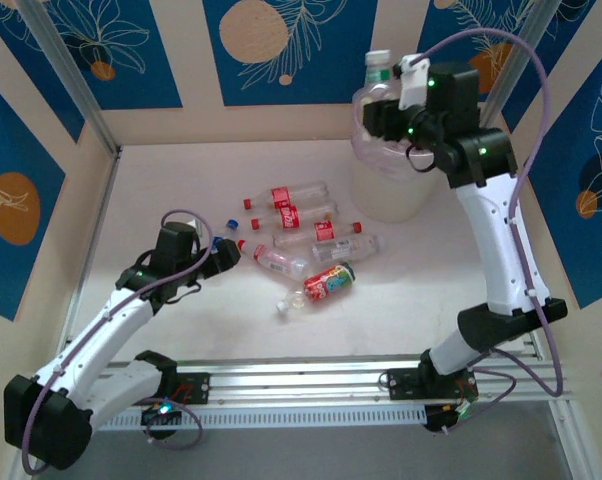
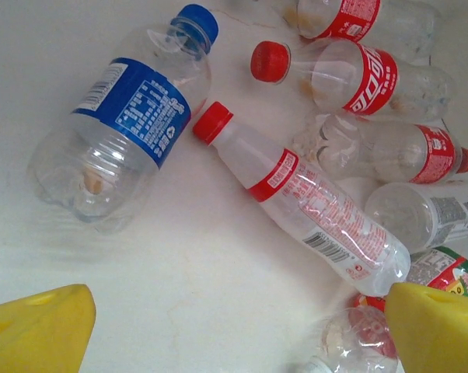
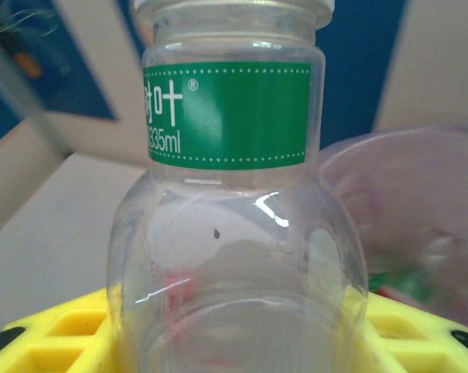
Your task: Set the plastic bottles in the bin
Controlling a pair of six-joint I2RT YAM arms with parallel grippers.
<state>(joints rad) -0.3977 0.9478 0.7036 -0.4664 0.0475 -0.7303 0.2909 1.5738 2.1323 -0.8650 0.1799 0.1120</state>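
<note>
With the right gripper point(image 1: 383, 112) clamped on the green-labelled bottle point(image 3: 228, 116), seemingly over the bin point(image 1: 391, 200), and the left gripper point(image 1: 227, 256) spread wide above loose bottles point(image 2: 312, 206) on the table point(image 1: 181, 180), an off-centre release could bounce it out.

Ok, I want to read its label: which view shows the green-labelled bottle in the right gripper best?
The right wrist view: the green-labelled bottle sits close up between the right gripper's yellow fingers, 335ml legible. The top external view gives its white cap and green band, small, raised by the bin.
</note>
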